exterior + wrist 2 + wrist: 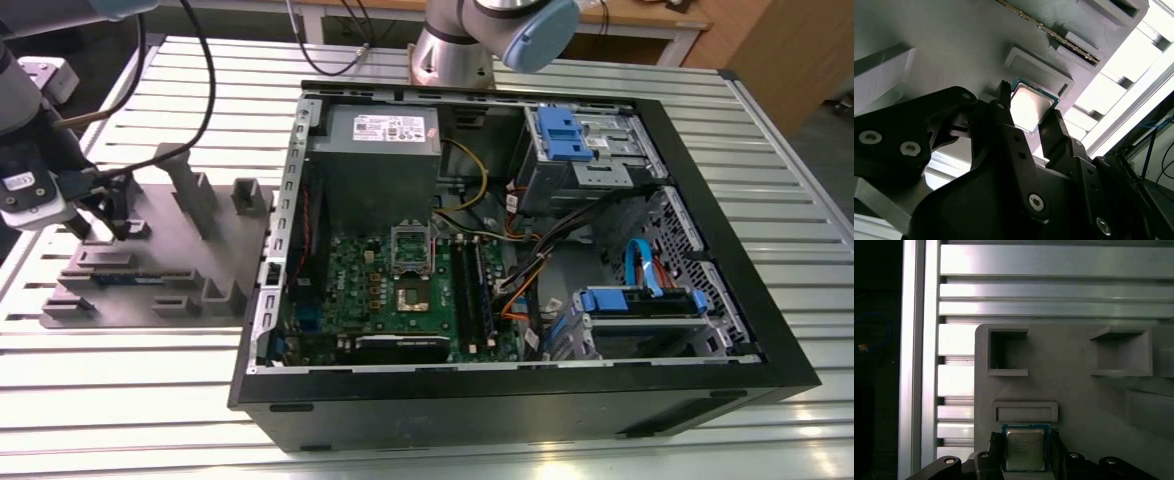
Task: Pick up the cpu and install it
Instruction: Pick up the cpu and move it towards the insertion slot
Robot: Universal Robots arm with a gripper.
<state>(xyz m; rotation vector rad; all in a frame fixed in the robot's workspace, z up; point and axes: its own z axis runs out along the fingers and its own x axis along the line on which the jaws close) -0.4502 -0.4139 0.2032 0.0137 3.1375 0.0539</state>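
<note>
Two black jaws of the gripper (1025,439) flank the small, square, silvery-topped cpu (1025,452) lying flat on the grey plastic fixture (1079,400), clenched or not cannot be told; picking it well likely means squeezing opposite edges evenly and lifting level.

Slatted aluminium table (134,400) carries two items. Grey plastic fixture (187,272) lies flat on the slats, directly under the gripper (104,232). Open black computer case (507,410) rests on the slats just beside the fixture, well apart from the gripper.
</note>
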